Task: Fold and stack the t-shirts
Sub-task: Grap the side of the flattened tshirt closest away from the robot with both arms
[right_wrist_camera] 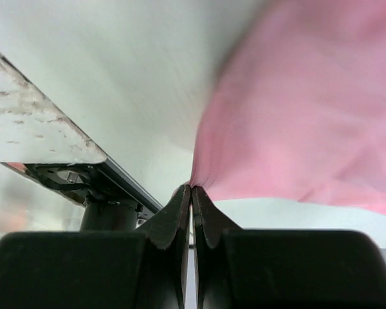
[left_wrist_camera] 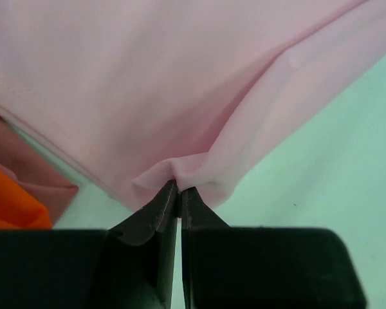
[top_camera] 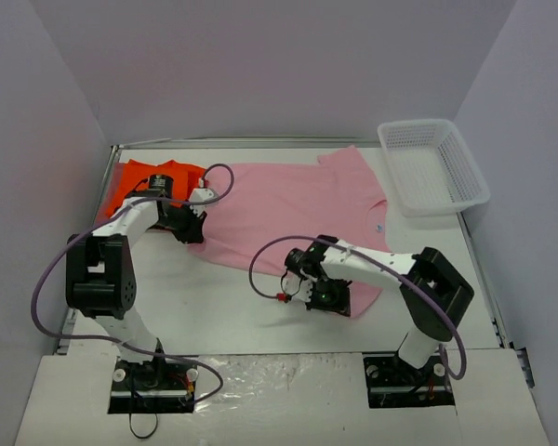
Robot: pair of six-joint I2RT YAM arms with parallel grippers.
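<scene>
The light pink t-shirt (top_camera: 298, 209) lies spread across the middle of the table. My left gripper (top_camera: 192, 226) is shut on the shirt's left edge, and the pinched fold shows in the left wrist view (left_wrist_camera: 178, 182). My right gripper (top_camera: 329, 295) is shut on the shirt's near right corner and lifts the cloth a little, as the right wrist view (right_wrist_camera: 192, 188) shows. The bright orange t-shirt (top_camera: 144, 181) lies bunched at the far left corner, and it also shows in the left wrist view (left_wrist_camera: 13, 206). A dull pinkish-red cloth (left_wrist_camera: 22, 164) lies beside the orange one.
A white mesh basket (top_camera: 434, 167) stands at the far right corner, partly over the table's edge. Grey walls enclose the table (top_camera: 214, 297) on three sides. A purple cable loops over each arm.
</scene>
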